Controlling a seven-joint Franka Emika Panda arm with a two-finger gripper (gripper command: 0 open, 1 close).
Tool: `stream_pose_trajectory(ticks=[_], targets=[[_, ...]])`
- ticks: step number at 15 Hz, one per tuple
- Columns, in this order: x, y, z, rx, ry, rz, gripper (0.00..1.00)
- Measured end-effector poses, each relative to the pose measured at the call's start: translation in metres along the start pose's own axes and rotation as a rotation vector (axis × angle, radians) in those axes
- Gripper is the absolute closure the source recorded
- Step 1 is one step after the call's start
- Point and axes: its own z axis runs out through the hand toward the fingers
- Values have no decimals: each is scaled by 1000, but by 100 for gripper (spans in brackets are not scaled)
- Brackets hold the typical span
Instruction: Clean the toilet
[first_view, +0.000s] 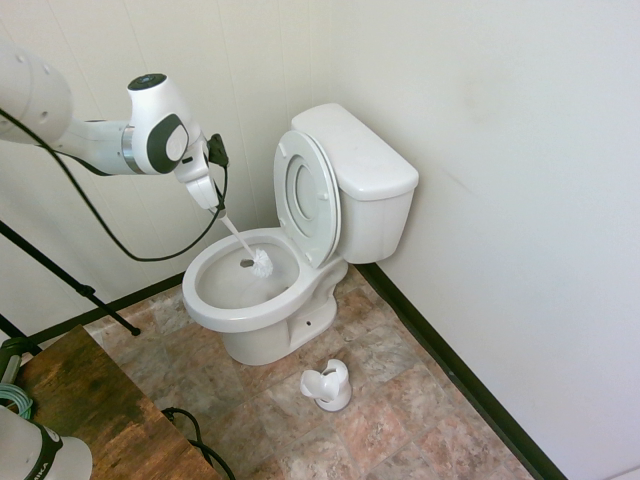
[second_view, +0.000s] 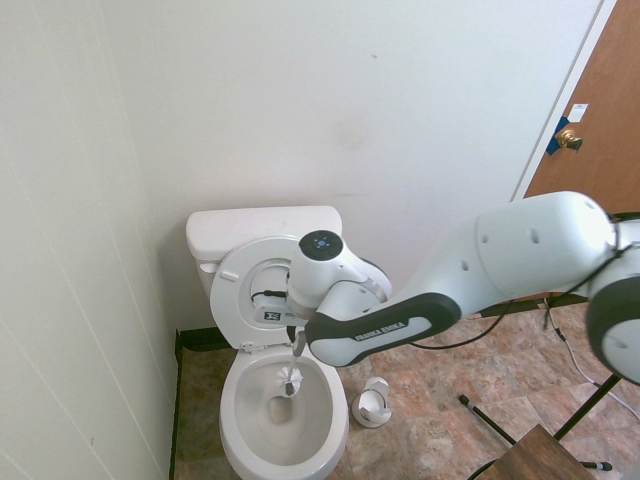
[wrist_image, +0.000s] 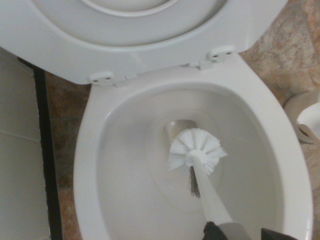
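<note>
Overhead, pincer (first_view: 214, 203) gripping brush (first_view: 261, 263) handle, bristles inside toilet (first_view: 245, 300) bowl (arm reads FRANKA EMIKA)

- The toilet (first_view: 365, 175) in front of me is glossy white all over: bowl, tank, seat and lid.
- The toilet brush (wrist_image: 196, 154) I hold has white bristles and a white handle.
- The brush holder (first_view: 328, 385) is white too.
- The floor tiles (first_view: 400, 400) are mottled brown, tan and pink.
- The baseboard (first_view: 450, 365) is black.
- The walls (first_view: 500, 130) are off-white.
- The door (second_view: 592, 120) is reddish-brown with a brass knob (second_view: 570, 138).
- My arm (second_view: 500, 265) is white with dark grey bands.
</note>
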Motion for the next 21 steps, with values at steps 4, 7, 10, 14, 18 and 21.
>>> stream_pose_trajectory(ticks=[4,7,10,14,18,21], targets=[[-1,-37,65,-27,48,40,100],[-9,-46,108,-53,53,53,100],[-20,-50,126,-69,61,52,100],[-39,-63,140,-102,78,42,100],[-70,-79,140,-118,95,12,100],[-100,-81,149,-135,107,-21,100]])
